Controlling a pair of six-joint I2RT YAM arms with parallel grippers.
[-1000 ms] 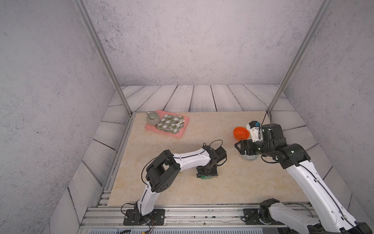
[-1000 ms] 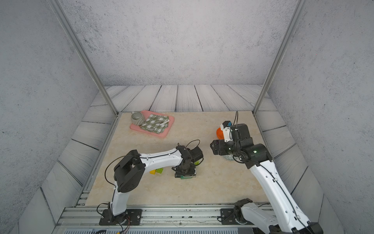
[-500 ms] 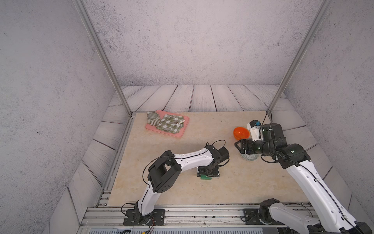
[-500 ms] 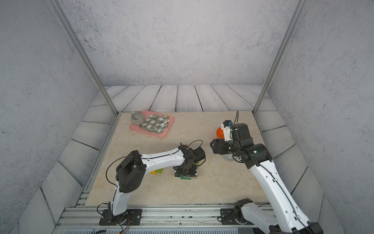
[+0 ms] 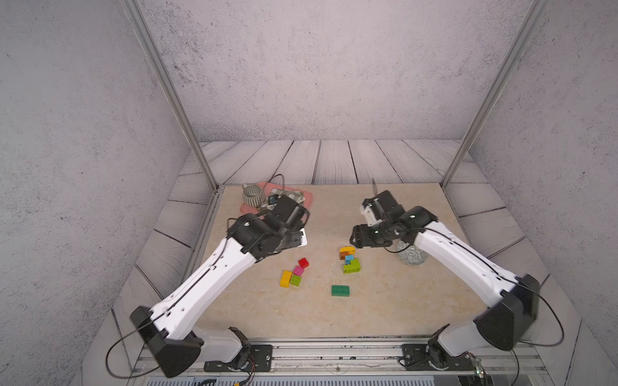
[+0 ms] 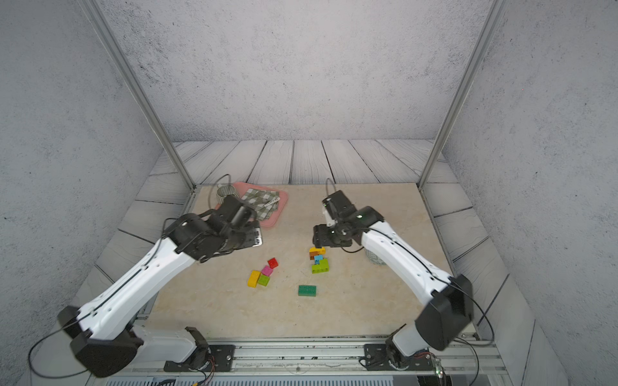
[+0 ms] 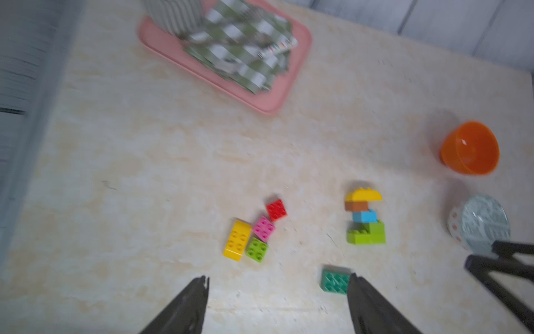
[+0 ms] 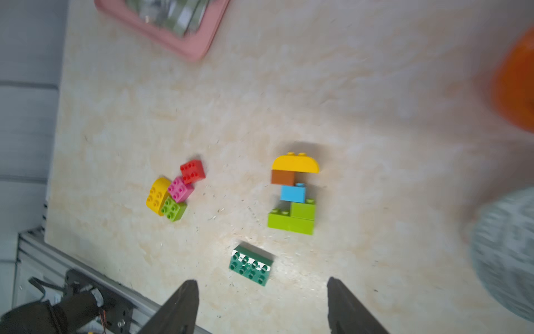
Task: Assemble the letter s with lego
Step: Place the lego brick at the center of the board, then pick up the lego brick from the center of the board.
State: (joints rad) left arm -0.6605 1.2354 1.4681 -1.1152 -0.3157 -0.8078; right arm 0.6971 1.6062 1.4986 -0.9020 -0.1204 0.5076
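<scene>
Jaws of left gripper [image 7: 278, 279] and right gripper [image 8: 261, 280] are hanging wide, empty, above the counter [image 5: 384, 300], the left one rising away from the dark green brick [image 5: 340, 290], the right one seemingly heading for the loose bricks on the left.

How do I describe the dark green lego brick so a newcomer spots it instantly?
On the beige tabletop, find the joined column of bricks with a yellow arch at its far end, near the middle. Just nearer the base rail than that column lies the dark green brick. It is the only dark green piece and touches nothing, unlike the four loose bricks clustered further left.
</scene>
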